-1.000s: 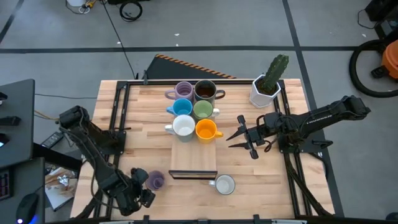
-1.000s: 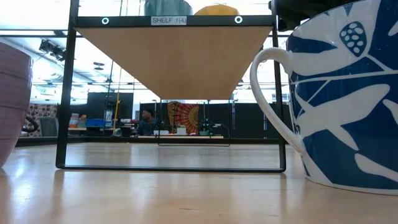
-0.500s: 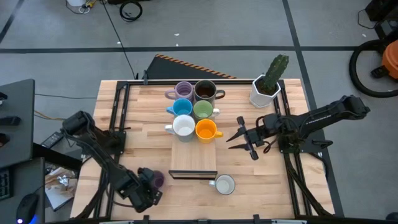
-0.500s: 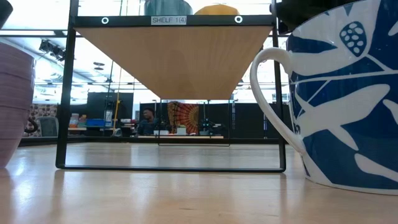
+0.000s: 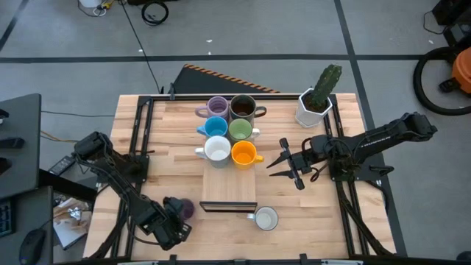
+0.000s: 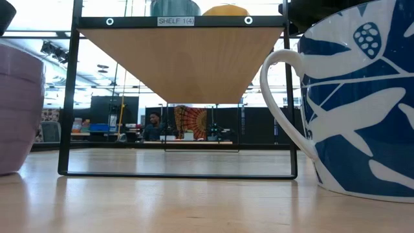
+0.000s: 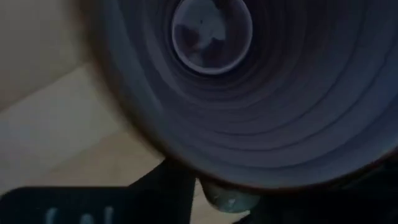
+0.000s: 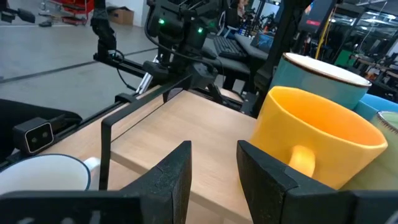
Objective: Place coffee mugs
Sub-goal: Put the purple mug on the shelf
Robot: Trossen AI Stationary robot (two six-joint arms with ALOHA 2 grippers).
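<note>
Progress was slight: left gripper stayed over the purple mug, just left of the shelf, grip unclear. Right gripper waited beside the orange mug, fingers narrowly apart.

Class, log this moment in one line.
left hand: over purple mug | right hand: open beside orange mug | six mugs shelved

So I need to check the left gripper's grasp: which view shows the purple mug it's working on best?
The left wrist view: the purple mug fills it, mouth-on, above the dark fingers. The high view shows only a sliver beside the left gripper; the low view shows one side; the right wrist view shows none.
</note>
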